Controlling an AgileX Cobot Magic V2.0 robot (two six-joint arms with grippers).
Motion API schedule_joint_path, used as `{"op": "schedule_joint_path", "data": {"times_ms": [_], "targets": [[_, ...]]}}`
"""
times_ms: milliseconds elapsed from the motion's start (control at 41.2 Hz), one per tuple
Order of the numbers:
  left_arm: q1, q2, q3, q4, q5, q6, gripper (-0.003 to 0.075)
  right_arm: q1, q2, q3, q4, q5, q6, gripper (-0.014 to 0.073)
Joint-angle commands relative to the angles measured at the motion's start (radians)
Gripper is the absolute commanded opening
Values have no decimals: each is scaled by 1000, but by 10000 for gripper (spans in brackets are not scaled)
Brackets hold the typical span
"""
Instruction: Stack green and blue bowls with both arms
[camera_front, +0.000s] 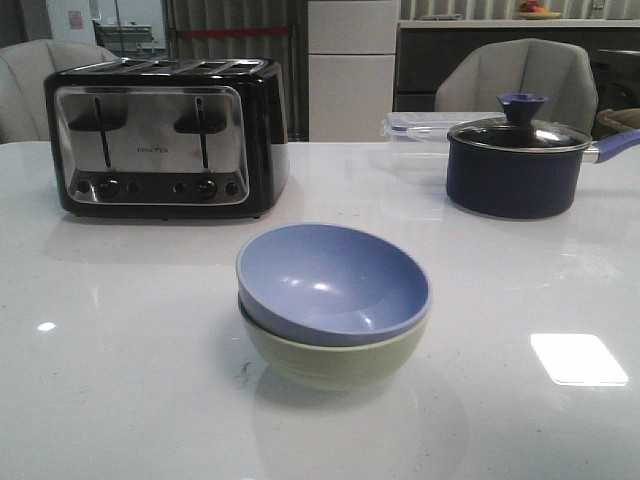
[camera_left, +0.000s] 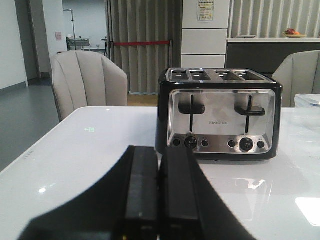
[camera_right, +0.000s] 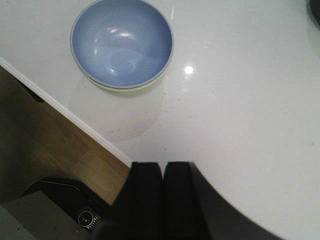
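Observation:
The blue bowl (camera_front: 335, 281) sits nested inside the green bowl (camera_front: 330, 362) at the middle of the white table, a little tilted. In the right wrist view the blue bowl (camera_right: 121, 42) hides all but a thin edge of the green bowl (camera_right: 127, 88). Neither arm shows in the front view. My left gripper (camera_left: 159, 152) is shut and empty, held over the table and facing the toaster. My right gripper (camera_right: 163, 165) is shut and empty, held above the table's near edge, apart from the bowls.
A black and steel toaster (camera_front: 165, 135) stands at the back left. A dark navy lidded pot (camera_front: 517, 160) and a clear plastic container (camera_front: 415, 140) stand at the back right. The table's front edge (camera_right: 75, 119) runs close to the bowls, with floor beyond it.

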Motion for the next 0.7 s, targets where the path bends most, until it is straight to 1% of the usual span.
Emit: {"op": "schedule_joint_path", "data": {"times_ms": [0,606,679], "targets": [[1,-20,5,-11,-91,-9,93,-6,-4,-27,-1,-61,1,29],[1,-20,5,-11,-91,-9,93,-6,-4,-27,-1,-63,1,29],[1,-20,5,-11,-91,-9,93,-13,-27,-19,-14,-65,-5,29]]}}
